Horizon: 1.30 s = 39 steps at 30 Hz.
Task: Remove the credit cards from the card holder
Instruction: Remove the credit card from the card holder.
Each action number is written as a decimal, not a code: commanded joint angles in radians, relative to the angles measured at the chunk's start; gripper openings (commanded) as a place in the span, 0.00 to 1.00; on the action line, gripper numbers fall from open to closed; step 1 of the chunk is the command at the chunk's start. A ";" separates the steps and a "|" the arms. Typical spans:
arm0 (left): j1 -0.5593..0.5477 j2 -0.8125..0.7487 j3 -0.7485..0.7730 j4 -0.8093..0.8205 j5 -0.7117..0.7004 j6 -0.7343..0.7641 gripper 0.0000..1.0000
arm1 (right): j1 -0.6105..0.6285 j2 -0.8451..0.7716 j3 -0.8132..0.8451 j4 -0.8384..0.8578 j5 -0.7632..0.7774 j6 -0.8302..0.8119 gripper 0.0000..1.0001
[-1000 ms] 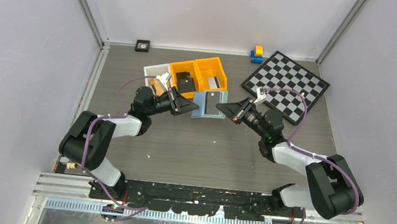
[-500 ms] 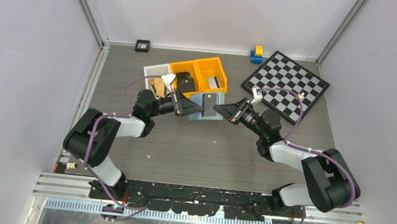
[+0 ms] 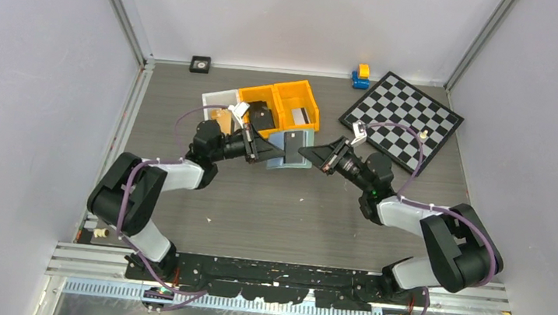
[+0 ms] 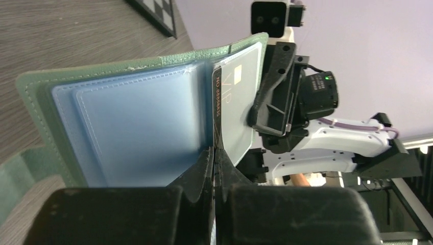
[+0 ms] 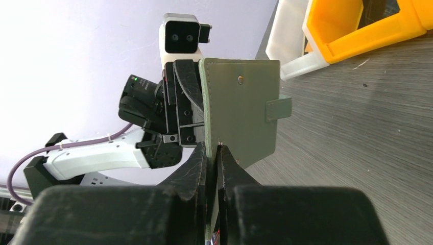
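The card holder (image 3: 297, 155) is a pale green folding wallet, held open and upright above the table between my two grippers. In the left wrist view its blue inner sleeves (image 4: 138, 132) face me. A black credit card (image 4: 216, 102) stands edge-on from a sleeve, and my left gripper (image 4: 214, 149) is shut on its lower edge. The card (image 4: 242, 97) is marked VIP and looks pale in the glare. My right gripper (image 5: 212, 145) is shut on the edge of the holder's green cover (image 5: 242, 102). From above, the left gripper (image 3: 279, 157) and the right gripper (image 3: 302, 153) meet at the holder.
Two orange bins (image 3: 277, 109) and a white bin (image 3: 217, 104) stand just behind the holder. A checkerboard (image 3: 403, 120) lies at the back right, with a yellow and blue toy (image 3: 360, 75) to its left. A small black square (image 3: 200, 62) sits by the back wall.
Both grippers have shifted a little closer together at the holder. A dark card still shows on it. My left jaws were slightly open and have now shut.
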 commanded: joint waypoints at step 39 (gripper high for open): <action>0.038 -0.049 -0.015 -0.044 -0.035 0.021 0.20 | 0.007 -0.075 0.039 -0.104 0.049 -0.069 0.10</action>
